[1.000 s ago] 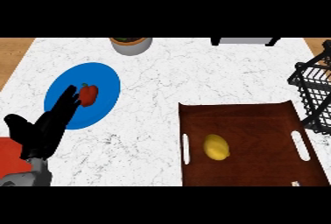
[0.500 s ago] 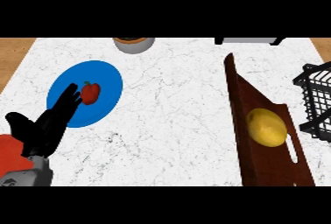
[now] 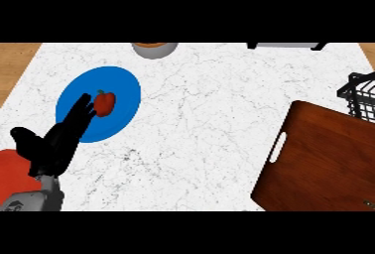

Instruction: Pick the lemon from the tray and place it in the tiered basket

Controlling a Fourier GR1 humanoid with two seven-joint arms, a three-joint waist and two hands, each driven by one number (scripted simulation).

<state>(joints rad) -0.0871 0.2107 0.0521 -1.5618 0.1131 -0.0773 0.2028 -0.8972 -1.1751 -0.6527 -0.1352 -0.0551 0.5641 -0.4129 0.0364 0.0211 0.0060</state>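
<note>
Our left hand [image 3: 55,141] rests open at the lower left, fingers straight, their tips over the blue plate [image 3: 117,87]; on that plate lies a red pepper [image 3: 105,102], just beside the fingertips; our right hand is out of view; at the right the brown tray [image 3: 326,158] sits askew, and we see no lemon on it; the black basket [image 3: 360,96] stands just beyond the tray.
</note>
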